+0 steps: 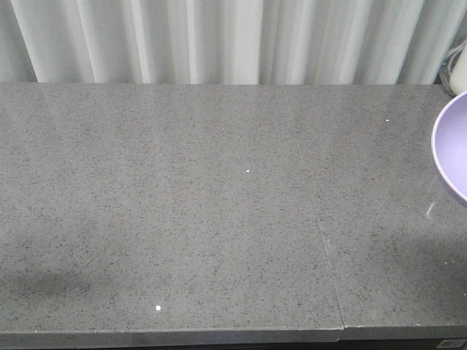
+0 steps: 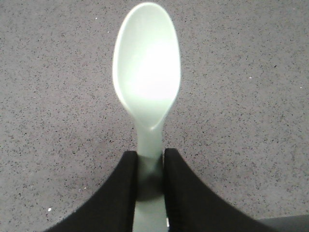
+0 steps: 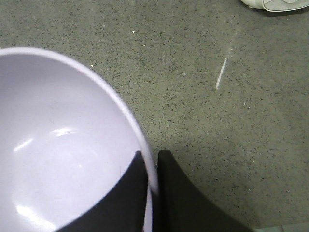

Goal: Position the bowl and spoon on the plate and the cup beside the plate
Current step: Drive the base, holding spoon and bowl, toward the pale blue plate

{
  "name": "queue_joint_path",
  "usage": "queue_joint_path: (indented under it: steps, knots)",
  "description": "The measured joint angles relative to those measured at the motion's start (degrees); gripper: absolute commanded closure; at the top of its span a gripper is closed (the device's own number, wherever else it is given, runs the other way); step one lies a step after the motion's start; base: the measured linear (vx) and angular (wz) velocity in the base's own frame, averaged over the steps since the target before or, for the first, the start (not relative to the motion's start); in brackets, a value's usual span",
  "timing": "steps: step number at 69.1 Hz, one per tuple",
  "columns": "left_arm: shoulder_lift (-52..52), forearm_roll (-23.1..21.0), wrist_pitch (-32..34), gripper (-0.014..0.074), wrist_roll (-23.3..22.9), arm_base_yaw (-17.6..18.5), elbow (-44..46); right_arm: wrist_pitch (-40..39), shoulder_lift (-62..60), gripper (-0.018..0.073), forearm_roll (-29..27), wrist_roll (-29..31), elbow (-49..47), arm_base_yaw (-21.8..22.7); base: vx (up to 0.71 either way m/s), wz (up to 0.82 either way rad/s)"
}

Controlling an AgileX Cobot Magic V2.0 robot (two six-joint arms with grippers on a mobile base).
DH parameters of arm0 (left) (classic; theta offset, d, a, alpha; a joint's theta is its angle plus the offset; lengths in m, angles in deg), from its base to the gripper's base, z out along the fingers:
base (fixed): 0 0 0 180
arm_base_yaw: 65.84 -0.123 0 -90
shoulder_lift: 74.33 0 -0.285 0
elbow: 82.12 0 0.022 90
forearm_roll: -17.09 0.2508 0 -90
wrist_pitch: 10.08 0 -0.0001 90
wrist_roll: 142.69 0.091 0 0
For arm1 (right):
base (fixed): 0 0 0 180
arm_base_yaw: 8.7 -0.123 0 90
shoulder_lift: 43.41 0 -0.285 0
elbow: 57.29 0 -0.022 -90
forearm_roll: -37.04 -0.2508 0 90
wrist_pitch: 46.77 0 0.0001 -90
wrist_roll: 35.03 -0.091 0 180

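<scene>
In the left wrist view my left gripper (image 2: pixel 150 154) is shut on the flat handle of the pale mint-green spoon (image 2: pixel 147 72). The spoon's scoop points away from me, above the speckled grey table. In the right wrist view my right gripper (image 3: pixel 152 157) is shut on the rim of the lavender bowl (image 3: pixel 58 145), one finger inside and one outside. The front view shows only part of the bowl (image 1: pixel 454 146), at the right edge and held above the table; neither gripper shows there. The plate and the cup are out of view.
The grey stone table (image 1: pixel 182 204) has a seam (image 1: pixel 328 270) running to its front edge. A white curtain (image 1: pixel 219 36) hangs behind it. A whitish object (image 1: pixel 458 69) sits at the far right corner, and a pale thing (image 3: pixel 275 4) is at the top right.
</scene>
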Motion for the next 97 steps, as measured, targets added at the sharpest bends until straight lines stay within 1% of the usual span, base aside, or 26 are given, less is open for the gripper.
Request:
queue_joint_path:
  steps: [22, 42, 97]
  knots:
    - [0.0, 0.0, 0.0, 0.0603, 0.0, 0.0, 0.0, 0.0, 0.0, 0.0566, 0.0, 0.1, 0.0, 0.0, -0.02, -0.11]
    - [0.0, 0.1, 0.0, 0.0603, 0.0, 0.0, 0.0, 0.0, 0.0, 0.0566, 0.0, 0.1, 0.0, 0.0, -0.03, -0.27]
    - [0.0, 0.1, 0.0, 0.0603, 0.0, 0.0, 0.0, 0.0, 0.0, 0.0566, 0.2, 0.1, 0.0, 0.0, -0.05, -0.50]
